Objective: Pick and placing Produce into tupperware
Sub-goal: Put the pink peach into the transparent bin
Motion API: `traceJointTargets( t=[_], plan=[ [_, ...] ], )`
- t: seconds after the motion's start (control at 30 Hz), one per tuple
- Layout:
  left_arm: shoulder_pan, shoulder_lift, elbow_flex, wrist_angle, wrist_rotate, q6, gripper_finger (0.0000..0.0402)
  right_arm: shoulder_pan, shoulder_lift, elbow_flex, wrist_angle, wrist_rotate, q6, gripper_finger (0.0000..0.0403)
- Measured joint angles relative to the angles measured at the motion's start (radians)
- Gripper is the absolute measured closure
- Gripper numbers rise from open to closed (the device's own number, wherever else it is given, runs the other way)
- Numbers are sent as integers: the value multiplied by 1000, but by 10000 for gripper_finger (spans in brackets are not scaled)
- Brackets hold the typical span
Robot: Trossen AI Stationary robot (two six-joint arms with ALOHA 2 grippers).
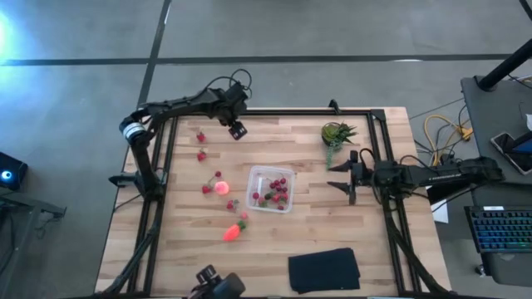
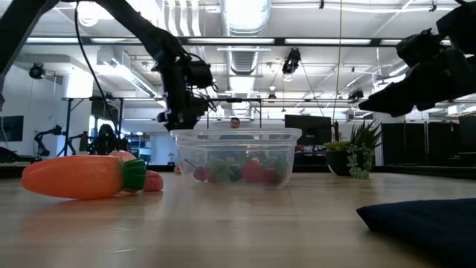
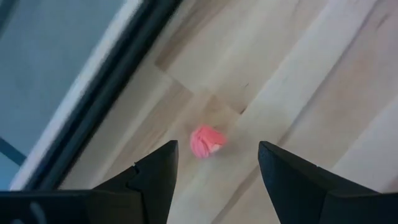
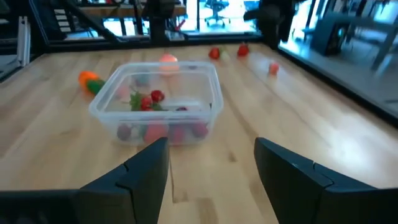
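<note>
The clear tupperware stands mid-table with several red berries inside; it also shows in the right wrist view. Loose berries lie to its left, with the pink-orange fruit and the orange carrot on its side. My left gripper is open above the table's far left part; a pink-red berry lies on the wood ahead of its fingers. My right gripper is open and empty, right of the tupperware and facing it.
A spiky green potted plant stands at the far right, close to my right arm. A black folded cloth lies near the front edge. The dark table frame runs close beside the berry.
</note>
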Motion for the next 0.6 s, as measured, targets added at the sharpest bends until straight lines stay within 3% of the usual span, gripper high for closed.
traceJointTargets(
  t=[0.13,0.33,0.6],
  plan=[
    [12,32,1,-12,-2,-16,195,0,0,0,11,0,-13,174],
    [42,72,9,-62,1,-156,195,0,0,0,11,-1,41,174],
    [44,89,10,-24,35,-166,194,0,0,0,11,-1,44,174]
  ],
)
